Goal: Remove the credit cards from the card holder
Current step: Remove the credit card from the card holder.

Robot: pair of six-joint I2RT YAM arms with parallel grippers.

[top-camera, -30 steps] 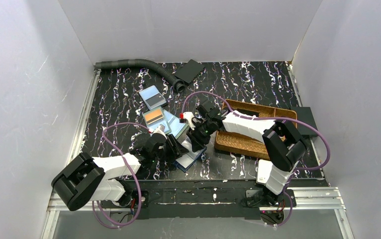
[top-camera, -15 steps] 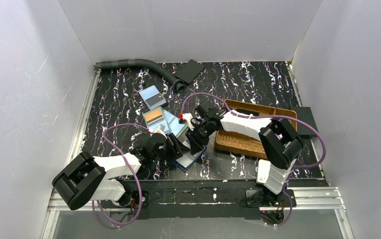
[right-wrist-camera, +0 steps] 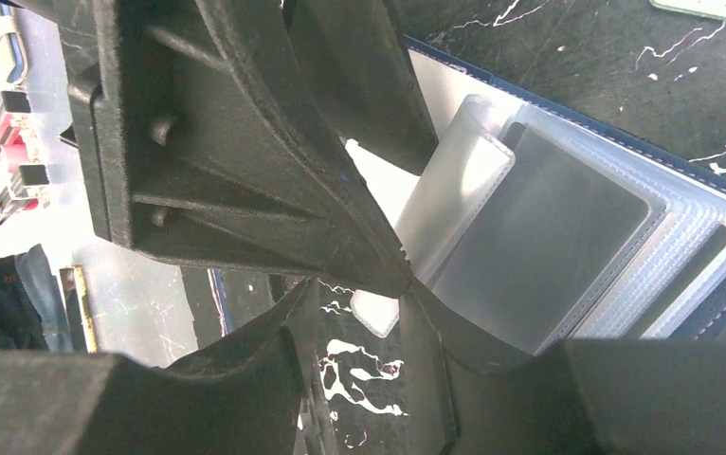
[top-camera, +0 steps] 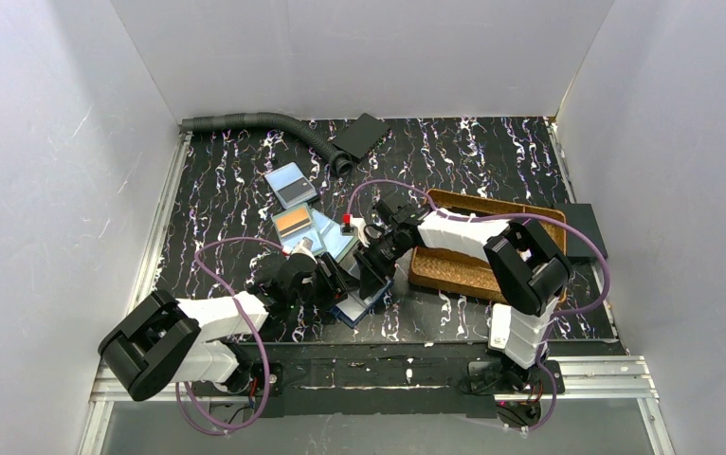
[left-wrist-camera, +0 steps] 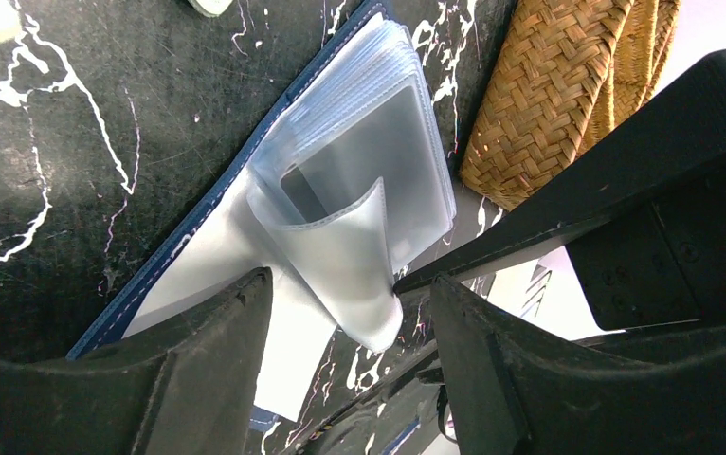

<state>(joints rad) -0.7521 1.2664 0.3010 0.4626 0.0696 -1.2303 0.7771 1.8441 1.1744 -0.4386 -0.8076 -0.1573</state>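
Near the front middle of the marbled black table (top-camera: 492, 152), between the two arms, the navy card holder (left-wrist-camera: 378, 152) lay open with its stack of clear plastic sleeves fanned upward. One clear sleeve (left-wrist-camera: 345, 261) curled away from the stack and hung down between the fingers of the left gripper (left-wrist-camera: 350, 284), whose jaws stood apart on either side of it without pinching it. From the right, the right gripper (right-wrist-camera: 359, 303) reached in low over the same pages, one finger tip meeting the edge of that curled sleeve. Whether its jaws were clamped on the plastic or merely resting against it could not be told, since the left gripper's body blocked much of the wrist view.

Beyond the holder, toward the back left, three cards lay flat on the table: a blue-grey card (top-camera: 291, 186) farthest away, then an orange card (top-camera: 292, 221) touching a light blue card (top-camera: 334, 239). A brown woven tray (top-camera: 463, 273) sat just to the right of the holder, under the right arm.
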